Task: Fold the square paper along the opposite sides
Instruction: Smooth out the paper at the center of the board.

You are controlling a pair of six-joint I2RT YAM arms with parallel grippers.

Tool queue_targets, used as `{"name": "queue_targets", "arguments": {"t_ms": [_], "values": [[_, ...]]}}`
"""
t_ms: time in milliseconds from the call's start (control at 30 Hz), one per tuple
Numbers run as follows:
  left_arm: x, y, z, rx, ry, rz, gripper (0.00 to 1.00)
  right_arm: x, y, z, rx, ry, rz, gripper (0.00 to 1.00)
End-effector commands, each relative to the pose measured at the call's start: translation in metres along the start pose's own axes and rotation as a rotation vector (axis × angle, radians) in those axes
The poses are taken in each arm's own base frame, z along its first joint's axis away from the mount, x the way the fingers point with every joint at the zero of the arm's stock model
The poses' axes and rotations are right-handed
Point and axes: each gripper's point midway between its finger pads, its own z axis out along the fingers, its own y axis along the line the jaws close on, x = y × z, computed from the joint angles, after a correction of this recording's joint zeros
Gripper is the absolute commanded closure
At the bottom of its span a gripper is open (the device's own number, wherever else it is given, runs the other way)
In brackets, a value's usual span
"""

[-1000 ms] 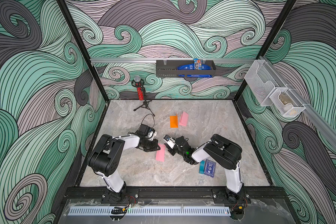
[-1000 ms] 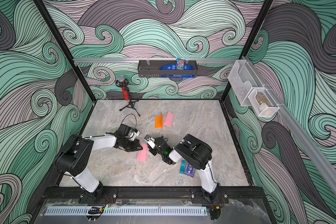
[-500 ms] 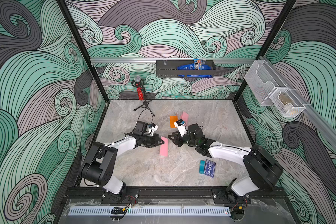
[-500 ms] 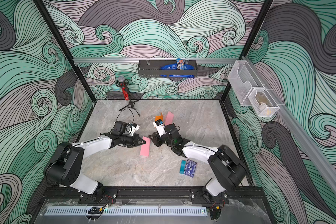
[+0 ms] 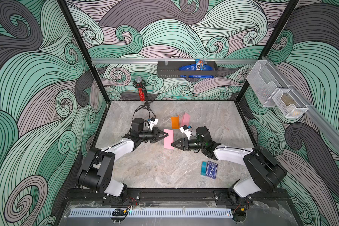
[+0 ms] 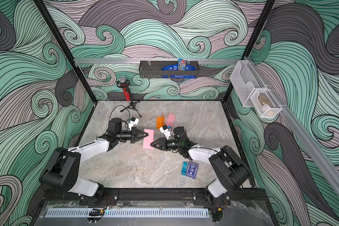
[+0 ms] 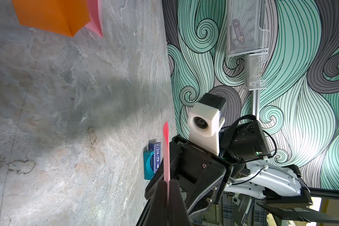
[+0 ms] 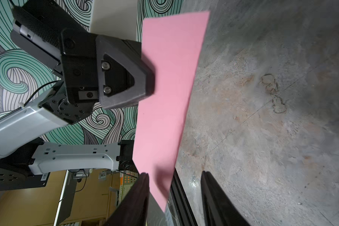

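The left gripper [image 5: 166, 134] is clamped on one edge of the pink paper [image 5: 169, 140]. The right gripper [image 5: 172, 144] faces it, jaws apart, with the paper's opposite edge between them.

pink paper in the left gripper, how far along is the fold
Done, it seems: the pink paper already reads as a narrow rectangle, so its halves look brought together. In hand: the left gripper is shut on one long edge, and the right gripper is open with a paper corner between its jaws. Left: pressing the crease and setting it down, perhaps by the orange paper.
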Motion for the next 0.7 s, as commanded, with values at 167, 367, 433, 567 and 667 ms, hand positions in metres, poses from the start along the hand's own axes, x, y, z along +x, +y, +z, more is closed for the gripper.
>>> {"name": "queue_targets", "arguments": {"t_ms": [167,367,433,567,667], "values": [[-0.004,-0.021,-0.008,0.074,-0.013,0.034,1.0,-0.008,0.026,0.0,-0.136,-0.005,0.023,0.63],[-0.007,-0.024,-0.011,0.082,-0.025,0.039,1.0,-0.009,0.026,0.001,-0.136,-0.003,0.026,0.81],[-0.008,-0.024,-0.013,0.081,-0.03,0.04,1.0,-0.009,0.028,0.0,-0.14,-0.002,0.028,0.88],[-0.01,-0.023,-0.015,0.076,-0.042,0.041,1.0,-0.01,0.032,-0.001,-0.148,-0.005,0.022,0.97],[-0.012,-0.024,-0.016,0.072,-0.049,0.041,1.0,-0.011,0.035,-0.001,-0.153,-0.003,0.018,1.0]]}}
